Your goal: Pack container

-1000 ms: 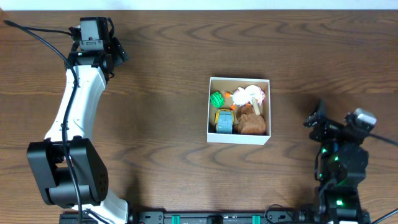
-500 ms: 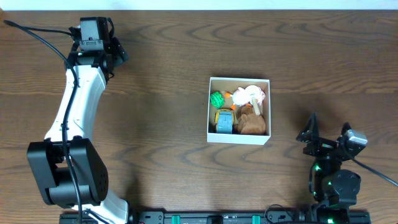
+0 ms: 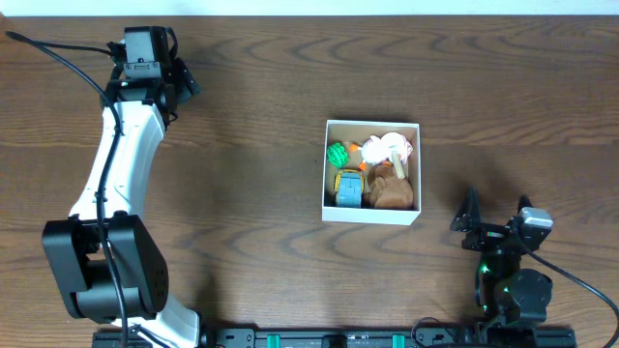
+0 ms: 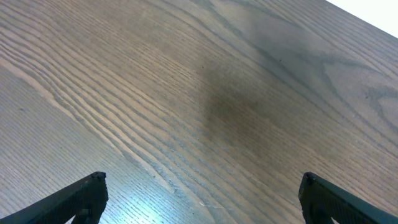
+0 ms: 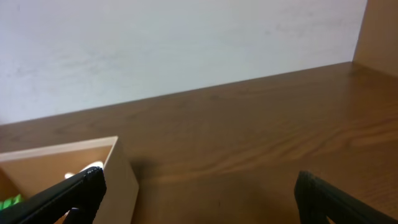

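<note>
The container (image 3: 326,184), a square box with white walls and a brown inside, stands on the wooden table right of centre. It holds a green ball (image 3: 338,153), a white plush (image 3: 389,147), a blue and yellow toy (image 3: 348,188) and a brown plush (image 3: 393,193). My left gripper (image 3: 150,77) is open and empty over bare wood at the far left back (image 4: 202,179). My right gripper (image 3: 495,217) is open and empty, well above the table at the front right, apart from the box. In the right wrist view the container's corner shows at the lower left.
The left arm (image 3: 121,184) stretches along the table's left side. A white wall (image 5: 186,43) rises behind the table's far edge. A wooden panel (image 5: 379,31) stands at the right.
My right arm has drawn back toward the front edge and to the left, still open and empty. The left arm and the box have not moved.
</note>
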Robot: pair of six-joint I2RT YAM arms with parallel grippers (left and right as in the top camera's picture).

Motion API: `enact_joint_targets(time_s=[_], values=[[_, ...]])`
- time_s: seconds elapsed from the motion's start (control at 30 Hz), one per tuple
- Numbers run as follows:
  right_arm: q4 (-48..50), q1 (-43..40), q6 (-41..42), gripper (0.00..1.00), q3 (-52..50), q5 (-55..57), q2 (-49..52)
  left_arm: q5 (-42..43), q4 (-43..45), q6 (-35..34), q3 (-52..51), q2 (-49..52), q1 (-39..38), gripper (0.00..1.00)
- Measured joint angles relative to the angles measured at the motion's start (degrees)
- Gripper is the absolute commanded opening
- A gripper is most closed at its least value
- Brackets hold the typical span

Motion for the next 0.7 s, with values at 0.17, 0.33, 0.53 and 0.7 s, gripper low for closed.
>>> enact_joint_targets(time_s=[0.17,0.33,0.53,0.7], values=[[-1.7,0.0,-0.6,0.99,0.0,-1.7,-0.7,0.0,0.0,0.0,0.0,0.0,0.0,0.98],[-1.7,0.0,-3.3,0.99,0.0,-2.3,-0.7,0.0,0.0,0.0,0.0,0.0,0.0,0.98],[-1.7,0.0,-5.8,0.99,0.0,-2.4,-0.7,0.0,0.0,0.0,0.0,0.0,0.0,0.98],[-1.7,0.0,-6.4,0.99,0.0,-2.4,-0.7,0.0,0.0,0.0,0.0,0.0,0.0,0.98]])
